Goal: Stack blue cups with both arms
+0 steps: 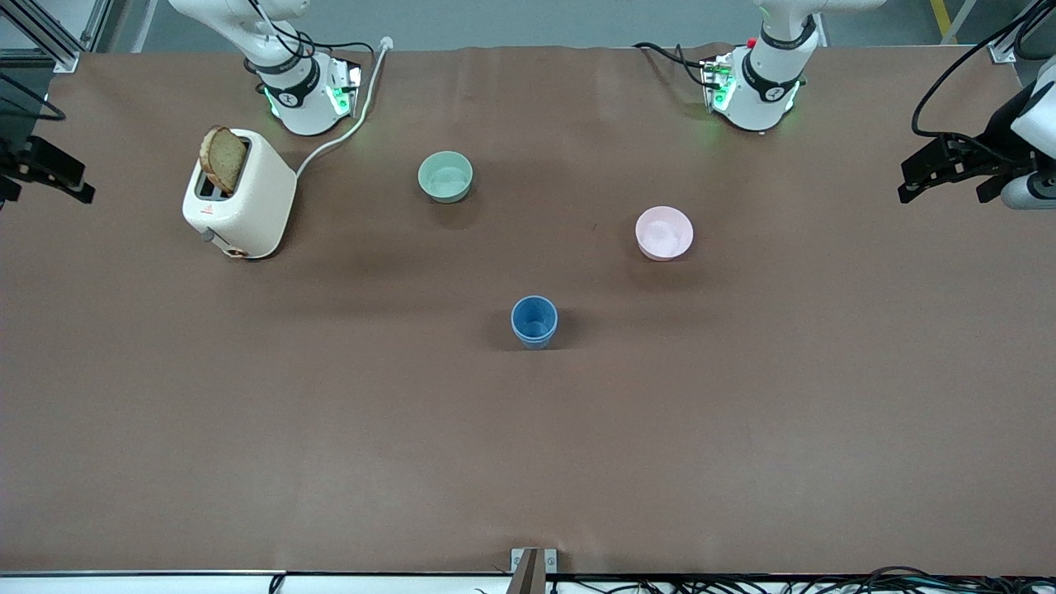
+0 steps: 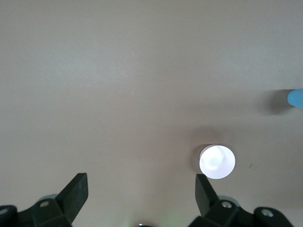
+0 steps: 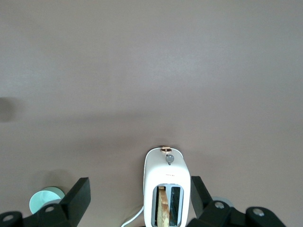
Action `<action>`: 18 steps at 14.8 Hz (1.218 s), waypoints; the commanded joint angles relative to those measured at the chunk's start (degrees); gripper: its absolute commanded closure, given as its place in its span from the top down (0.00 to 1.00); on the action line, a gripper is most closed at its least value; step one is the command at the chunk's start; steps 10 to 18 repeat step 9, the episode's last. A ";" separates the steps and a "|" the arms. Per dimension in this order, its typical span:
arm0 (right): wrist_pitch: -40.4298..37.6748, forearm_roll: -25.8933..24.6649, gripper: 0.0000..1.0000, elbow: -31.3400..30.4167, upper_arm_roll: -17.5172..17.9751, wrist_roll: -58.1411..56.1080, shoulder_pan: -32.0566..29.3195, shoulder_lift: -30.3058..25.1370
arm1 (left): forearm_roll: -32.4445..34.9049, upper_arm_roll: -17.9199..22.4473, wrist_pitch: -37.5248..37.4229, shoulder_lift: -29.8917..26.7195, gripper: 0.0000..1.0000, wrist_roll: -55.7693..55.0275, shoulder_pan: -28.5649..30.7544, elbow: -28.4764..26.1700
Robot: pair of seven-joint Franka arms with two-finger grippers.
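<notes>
While both arms hang back at their own ends of the surface [image 1: 330, 429], I see only one blue cup [image 1: 535, 322] position. It stands upright mid-surface, nearer the front camera than the pink bowl [image 1: 664, 233] and the green bowl [image 1: 445, 176]. Its rim looks doubled, so I judge the second cup may already sit inside it, but I cannot tell for sure.

Left gripper [image 2: 141, 182]: jaws wide, empty, over the left arm's end of the surface. Right gripper [image 3: 137, 182]: jaws wide, empty, over the right arm's end, above the toaster [image 3: 166, 189].

Note on method: if the stack is made, leave it alone and keep both arms clear. If a seat check is needed, come straight down over the cup, pinch the rim lightly and avoid any sideways push. A tapered tumbler would likely tip easily.
</notes>
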 commanded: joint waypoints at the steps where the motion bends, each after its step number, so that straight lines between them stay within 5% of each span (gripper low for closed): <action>1: -2.64 0.28 0.94 2.60 0.19 -0.97 -0.87 0.47 | 0.80 -0.32 -0.90 -0.37 1.00 -0.25 -0.30 0.61; 18: -2.39 0.81 0.94 1.37 0.19 -0.97 -1.40 0.47 | 1.77 -0.32 -0.90 0.25 1.00 0.45 -0.57 1.49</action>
